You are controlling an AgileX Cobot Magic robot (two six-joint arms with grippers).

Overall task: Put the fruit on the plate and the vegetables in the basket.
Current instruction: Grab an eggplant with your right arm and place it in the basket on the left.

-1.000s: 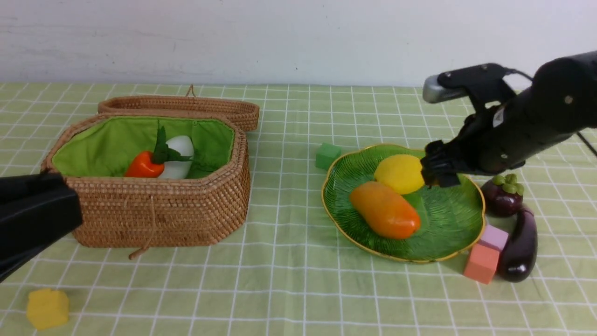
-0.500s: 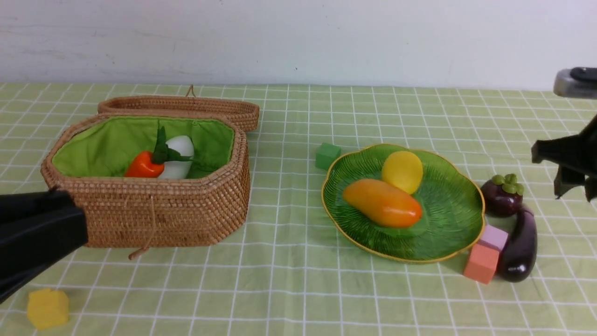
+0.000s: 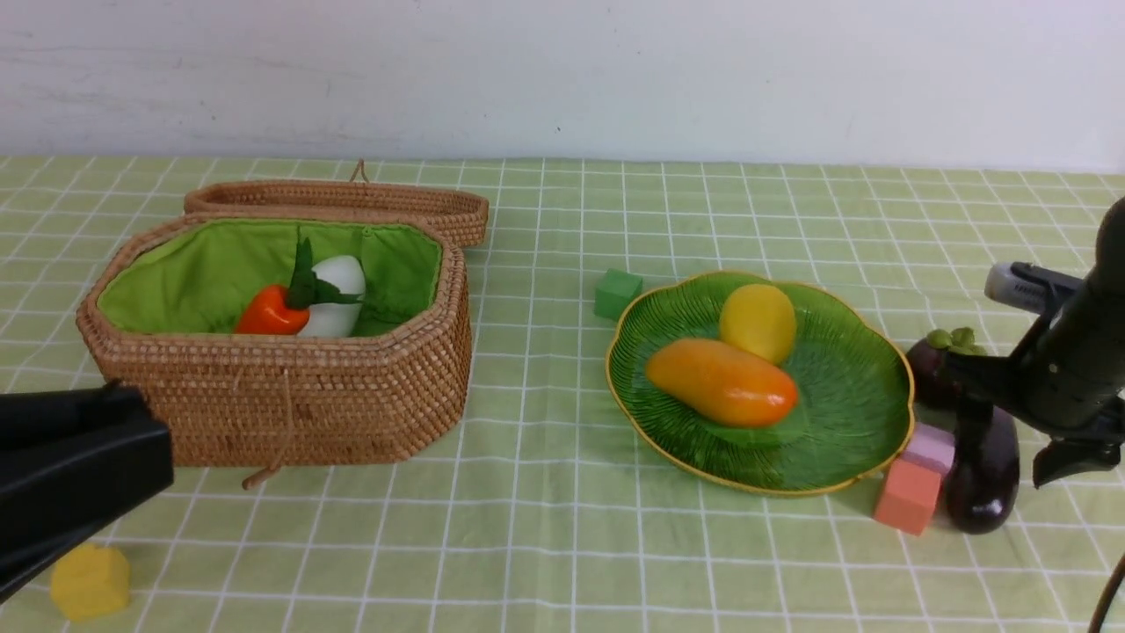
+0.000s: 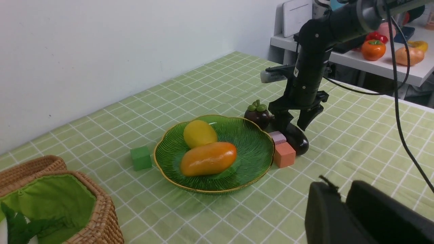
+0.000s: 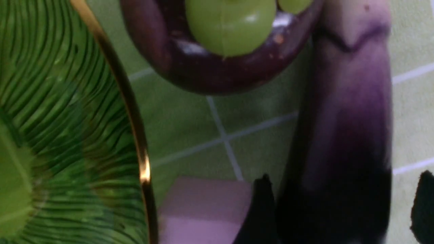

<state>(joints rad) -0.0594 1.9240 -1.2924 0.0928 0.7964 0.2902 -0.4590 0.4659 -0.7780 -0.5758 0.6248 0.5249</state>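
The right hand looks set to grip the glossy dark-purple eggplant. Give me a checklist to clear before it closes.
1. Right hand open: ok.
2. Glossy dark-purple eggplant between its fingers: ok.
3. Finger clear of the lilac foam cube beside the eggplant: cannot tell.
4. Round dark-purple mangosteen with green cap apart from the eggplant: cannot tell.
5. Brown woven rattan basket open, room left inside: ok.

Right gripper (image 3: 1011, 440) low, jaws apart
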